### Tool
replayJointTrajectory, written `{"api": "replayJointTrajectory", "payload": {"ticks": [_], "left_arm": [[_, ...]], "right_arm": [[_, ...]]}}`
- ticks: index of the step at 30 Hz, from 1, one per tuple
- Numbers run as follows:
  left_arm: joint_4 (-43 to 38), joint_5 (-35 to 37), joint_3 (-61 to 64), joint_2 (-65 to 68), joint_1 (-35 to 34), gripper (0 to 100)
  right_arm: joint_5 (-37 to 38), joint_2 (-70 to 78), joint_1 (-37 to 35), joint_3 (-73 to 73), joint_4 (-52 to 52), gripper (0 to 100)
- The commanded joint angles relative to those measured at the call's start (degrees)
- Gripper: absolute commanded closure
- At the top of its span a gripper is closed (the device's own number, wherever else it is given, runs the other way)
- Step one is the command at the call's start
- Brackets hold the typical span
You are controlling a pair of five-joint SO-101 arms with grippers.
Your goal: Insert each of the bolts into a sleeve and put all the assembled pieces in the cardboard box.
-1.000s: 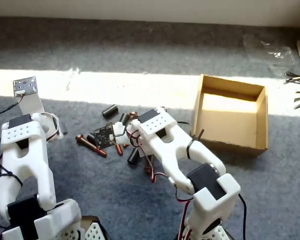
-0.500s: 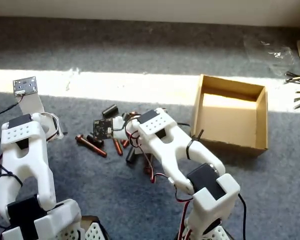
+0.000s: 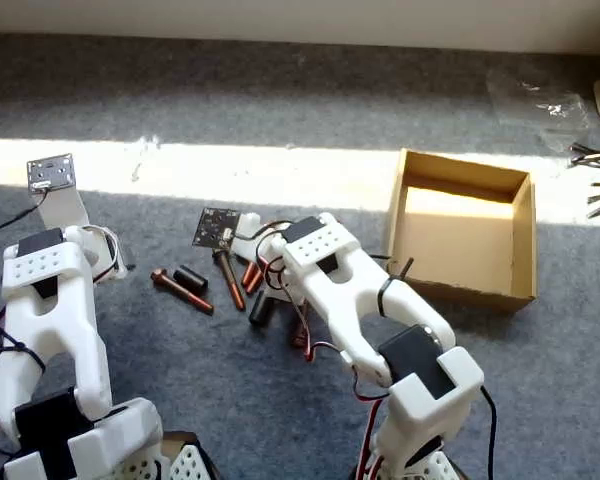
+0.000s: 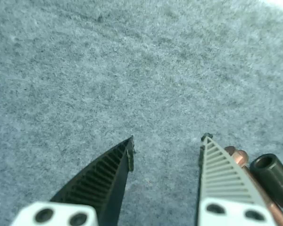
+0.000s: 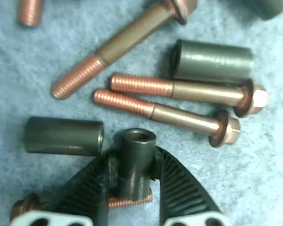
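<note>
Your right gripper [image 5: 134, 160] is pinching a short dark metal sleeve [image 5: 137, 141], a smooth tube with an open bore, between its black ribbed fingers [image 5: 92, 188]. A stub of copper thread [image 5: 127, 202] peeks out at the tube's near end. I can't tell if it's inside the sleeve or just lying under it.

Past that, on the fuzzy grey carpet [image 5: 254, 179], you've got two flanged hex bolts, copper-threaded with smooth bronze shanks, side by side and nearly touching: one [image 5: 188, 92], the other [image 5: 179, 117]. A longer bolt [image 5: 127, 42] of the same kind lies slanted beyond them. There are also two loose dark sleeves on their sides, one [image 5: 212, 60] right against the bolt pair and one [image 5: 63, 136] just beside the held tube.

Your left gripper [image 4: 167, 141] is spread wide over the carpet, one finger black and ribbed, the other pale grey. A bolt head [image 4: 238, 155] and a sleeve end [image 4: 273, 179] sit right next to the pale one.

The open square cardboard box [image 3: 393, 225] sits toward the carpet's far right part, half in the sunlit strip, apart from the pile.
</note>
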Motion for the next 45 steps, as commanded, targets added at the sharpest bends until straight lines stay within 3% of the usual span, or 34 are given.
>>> {"api": "replayJointTrajectory", "payload": {"ticks": [1, 6, 12, 19, 25, 31, 40, 45], "left_arm": [[-2.2, 0.1, 1.0, -0.1, 3.5, 78], [-2.4, -5.8, 1.8, -0.2, 7.6, 78], [-1.6, -7.3, 0.0, -0.7, 13.5, 78], [15.6, -10.7, -16.0, -0.1, 17.6, 78], [32.4, -10.8, -34.0, -0.1, 22.7, 78], [41.1, -10.8, -46.3, 0.0, 29.8, 78], [44.0, -10.8, -51.3, 10.7, 39.2, 79], [43.9, -10.9, -52.3, 16.0, 41.5, 79]], "right_arm": [[-2.8, -8.8, 1.2, -2.3, -1.5, 99.4], [-7.0, -18.2, 1.4, -2.7, 6.6, 99.4], [-13.1, -28.4, 2.4, -2.7, 14.7, 99.4], [-20.3, -39.3, 9.9, -2.3, 16.6, 99.4], [-22.2, -46.9, 15.2, 2.1, 20.5, 99.4], [-22.2, -57.9, 17.1, 10.0, 20.9, 99.4], [-22.3, -82.2, 17.2, 26.3, 21.6, 99.4], [-29.0, -91.8, 20.4, 33.2, 21.2, 99.4]]}}
